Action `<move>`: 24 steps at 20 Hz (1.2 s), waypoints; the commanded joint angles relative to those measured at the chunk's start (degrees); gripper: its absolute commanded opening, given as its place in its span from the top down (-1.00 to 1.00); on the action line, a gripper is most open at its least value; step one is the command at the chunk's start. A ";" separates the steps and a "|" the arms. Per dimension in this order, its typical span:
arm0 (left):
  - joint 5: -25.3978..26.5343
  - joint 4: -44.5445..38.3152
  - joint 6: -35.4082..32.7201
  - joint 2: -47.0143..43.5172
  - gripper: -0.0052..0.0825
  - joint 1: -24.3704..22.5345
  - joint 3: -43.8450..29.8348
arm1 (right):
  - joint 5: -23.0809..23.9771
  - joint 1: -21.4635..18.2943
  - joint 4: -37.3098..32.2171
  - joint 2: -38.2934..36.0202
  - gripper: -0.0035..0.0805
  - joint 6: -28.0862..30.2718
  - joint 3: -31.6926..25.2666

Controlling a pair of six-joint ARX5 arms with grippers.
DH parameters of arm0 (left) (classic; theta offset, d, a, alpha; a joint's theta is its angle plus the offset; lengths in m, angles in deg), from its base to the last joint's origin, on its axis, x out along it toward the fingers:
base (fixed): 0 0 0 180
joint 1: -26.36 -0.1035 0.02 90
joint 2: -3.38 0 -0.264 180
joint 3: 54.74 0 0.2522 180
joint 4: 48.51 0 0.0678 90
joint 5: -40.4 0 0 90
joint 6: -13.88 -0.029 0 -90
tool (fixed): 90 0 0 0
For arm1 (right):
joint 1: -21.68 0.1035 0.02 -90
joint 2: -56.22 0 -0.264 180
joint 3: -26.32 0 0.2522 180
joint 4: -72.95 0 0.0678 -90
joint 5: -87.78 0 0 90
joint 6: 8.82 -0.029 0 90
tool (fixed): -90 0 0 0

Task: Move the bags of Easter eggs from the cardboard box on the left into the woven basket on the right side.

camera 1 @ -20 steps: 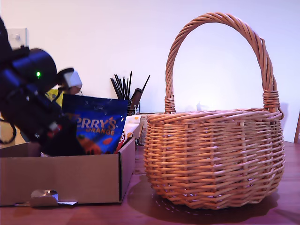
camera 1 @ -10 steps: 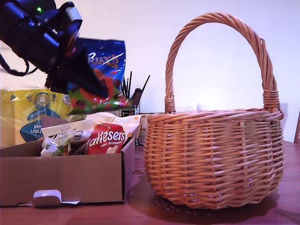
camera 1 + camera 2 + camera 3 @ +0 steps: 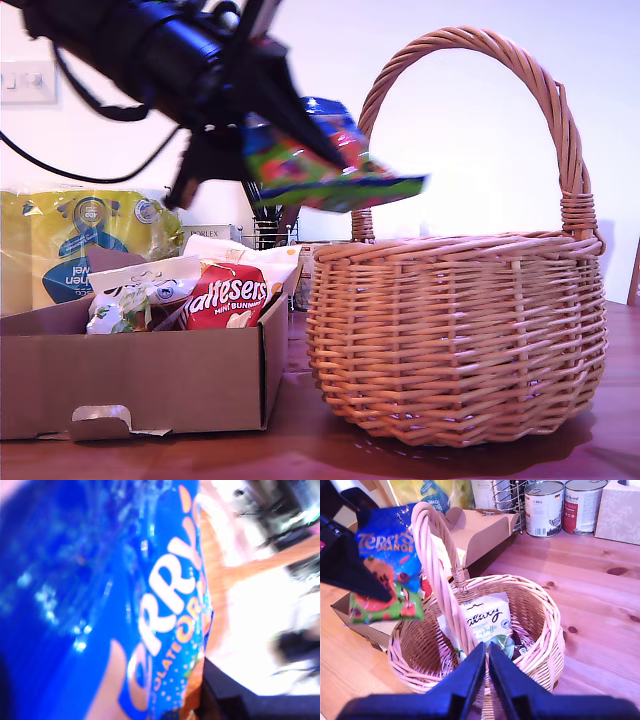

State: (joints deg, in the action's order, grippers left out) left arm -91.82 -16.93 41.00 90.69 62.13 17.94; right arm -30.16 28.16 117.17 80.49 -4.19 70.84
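Gripping the blue Terry's Orange bag (image 3: 330,165) in closed jaws, my first gripper (image 3: 262,120) holds it in the air between the cardboard box (image 3: 140,375) and the woven basket (image 3: 455,330), beside the basket's handle. My second gripper (image 3: 487,656) hovers above the basket with its jaws closed on nothing, over a white Galaxy bag (image 3: 485,620) lying inside. A Maltesers bag (image 3: 225,297) sits in the box.
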 commanded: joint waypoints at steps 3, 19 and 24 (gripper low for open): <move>-2.99 -7.41 12.31 3.80 0.59 2.60 -0.66 | -0.04 0.26 -0.48 -0.09 0.95 0.37 1.09; 23.50 -24.52 25.83 8.04 0.59 12.68 -0.66 | -0.09 0.26 -0.50 -0.09 0.95 0.37 1.25; 27.76 -27.78 25.83 9.49 0.51 15.54 -0.66 | -0.09 0.26 -0.52 -0.09 0.95 0.37 1.25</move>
State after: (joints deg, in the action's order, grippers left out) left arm -64.45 -43.62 66.92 98.52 76.86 17.83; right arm -30.16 28.16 116.95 80.49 -4.19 71.15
